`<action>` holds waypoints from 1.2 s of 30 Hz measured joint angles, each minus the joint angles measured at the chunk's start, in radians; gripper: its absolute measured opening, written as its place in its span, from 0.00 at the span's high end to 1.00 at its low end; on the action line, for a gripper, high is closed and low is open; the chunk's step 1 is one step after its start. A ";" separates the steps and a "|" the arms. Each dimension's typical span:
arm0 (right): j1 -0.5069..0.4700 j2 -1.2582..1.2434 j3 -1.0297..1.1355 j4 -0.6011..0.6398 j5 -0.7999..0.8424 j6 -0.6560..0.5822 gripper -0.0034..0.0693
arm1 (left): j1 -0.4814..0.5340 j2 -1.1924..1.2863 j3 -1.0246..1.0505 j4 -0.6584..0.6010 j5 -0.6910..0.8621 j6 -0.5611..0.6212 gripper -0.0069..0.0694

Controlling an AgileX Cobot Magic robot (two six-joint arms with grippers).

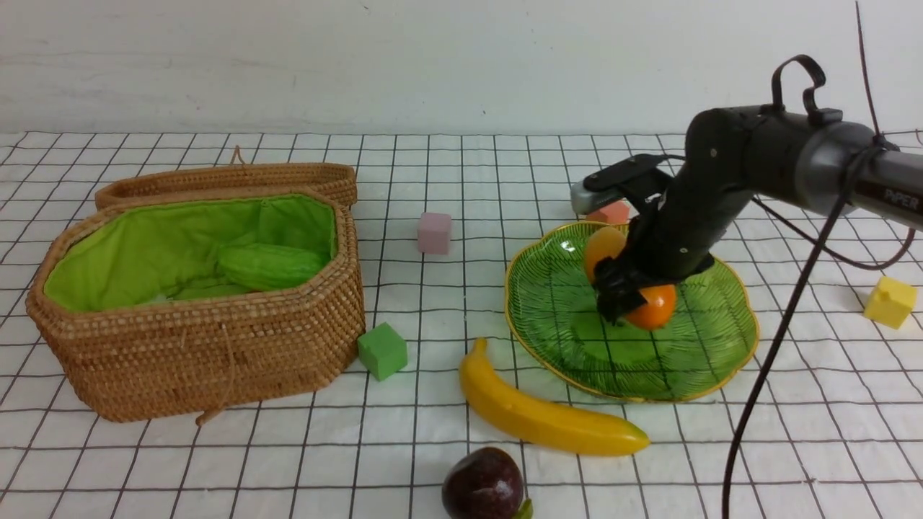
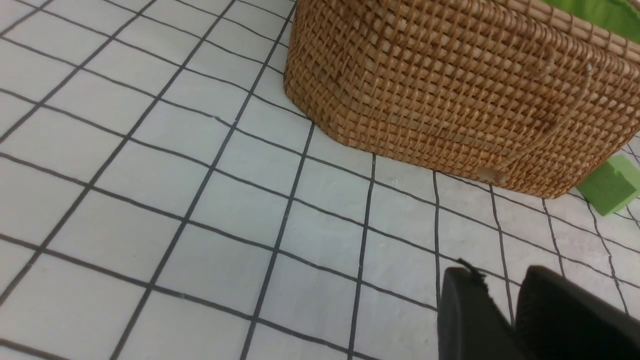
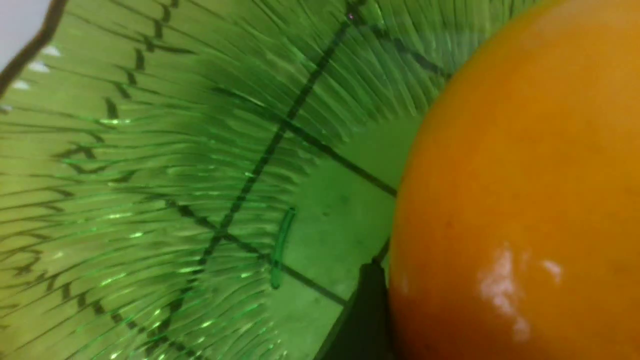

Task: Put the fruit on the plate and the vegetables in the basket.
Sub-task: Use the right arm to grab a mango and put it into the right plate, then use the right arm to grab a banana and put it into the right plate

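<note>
My right gripper (image 1: 624, 294) is open by the orange-yellow mango (image 1: 655, 306), low over the middle of the green glass plate (image 1: 555, 339). In the right wrist view the mango (image 3: 520, 190) fills the frame beside one dark finger (image 3: 367, 310), with the ribbed plate (image 3: 150, 175) close below. The banana (image 1: 541, 414) lies on the table in front of the plate. The purple-brown ball (image 1: 483, 484) sits at the front edge. The pale green gourd (image 1: 270, 265) lies inside the wicker basket (image 1: 216, 360). The red and white pieces are hidden. My left gripper (image 2: 500, 274) is partly open and empty, low over the table near the basket (image 2: 450, 85).
The basket lid (image 1: 231, 176) leans behind the basket. A green cube (image 1: 382, 350) stands by the basket's right front corner and also shows in the left wrist view (image 2: 607, 182). There is a pink cube (image 1: 435, 232), an orange-pink cube (image 1: 611, 213) behind the plate, and a yellow cube (image 1: 890, 301) at far right.
</note>
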 joint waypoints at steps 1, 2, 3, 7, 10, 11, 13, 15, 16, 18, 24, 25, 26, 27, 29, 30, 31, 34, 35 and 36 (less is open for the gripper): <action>0.000 -0.009 0.000 0.000 0.012 0.002 0.04 | 0.000 0.000 0.000 0.000 0.000 0.000 0.70; 0.000 -0.016 0.000 0.000 0.018 0.004 0.03 | 0.000 0.000 0.000 0.000 0.000 0.000 0.70; 0.000 -0.029 0.000 -0.001 0.027 0.005 0.02 | 0.000 0.000 0.000 0.000 0.000 0.000 0.70; 0.000 -0.076 0.000 -0.003 0.045 0.007 0.03 | 0.000 0.000 0.000 0.000 0.000 0.000 0.70; 0.000 -0.108 0.000 0.017 0.070 -0.016 0.04 | 0.000 0.000 0.000 0.000 0.000 0.000 0.70; 0.003 -0.121 0.000 0.040 0.088 -0.042 0.05 | 0.000 0.000 0.000 0.000 0.000 0.000 0.70; 0.020 -0.167 0.000 0.133 0.171 -0.128 0.06 | 0.000 0.000 0.000 0.000 0.000 0.000 0.70; 0.039 -0.182 0.000 0.179 0.210 -0.157 0.06 | 0.000 0.000 0.000 0.000 0.000 0.000 0.69; 0.074 -0.194 0.006 0.222 0.246 -0.179 0.06 | 0.000 0.000 0.000 0.000 0.000 0.000 0.69; 0.133 -0.201 0.028 0.250 0.260 -0.201 0.07 | 0.000 0.000 0.000 0.000 0.000 0.000 0.69; 0.323 -0.141 0.062 0.174 0.157 -0.166 0.09 | 0.000 0.000 0.000 0.000 0.000 0.000 0.69; 0.339 -0.130 0.062 0.143 0.131 -0.146 0.09 | 0.000 0.000 0.000 0.000 0.000 0.000 0.69; 0.348 -0.114 0.062 0.116 0.096 -0.125 0.10 | 0.000 0.000 0.000 0.000 0.000 0.000 0.69; 0.355 -0.098 0.062 0.078 0.064 -0.092 0.12 | 0.000 0.000 0.000 0.000 0.000 0.000 0.69; 0.358 -0.075 0.062 0.044 0.026 -0.060 0.14 | 0.000 0.000 0.000 0.000 0.000 0.000 0.69; 0.358 -0.052 0.062 0.013 -0.002 -0.028 0.17 | 0.000 0.000 0.000 0.000 0.000 0.000 0.68; 0.357 -0.032 0.062 -0.006 -0.014 -0.009 0.21 | 0.000 0.000 0.000 0.000 0.000 0.000 0.68; 0.353 0.001 0.062 -0.015 -0.016 0.001 0.34 | 0.000 0.000 0.000 0.000 0.000 0.000 0.68; 0.353 0.008 0.062 -0.007 -0.008 0.001 0.40 | 0.000 0.000 0.000 0.000 0.000 0.000 0.67; 0.353 0.009 0.062 0.012 0.006 -0.001 0.48 | 0.000 0.000 0.000 0.000 0.000 0.000 0.67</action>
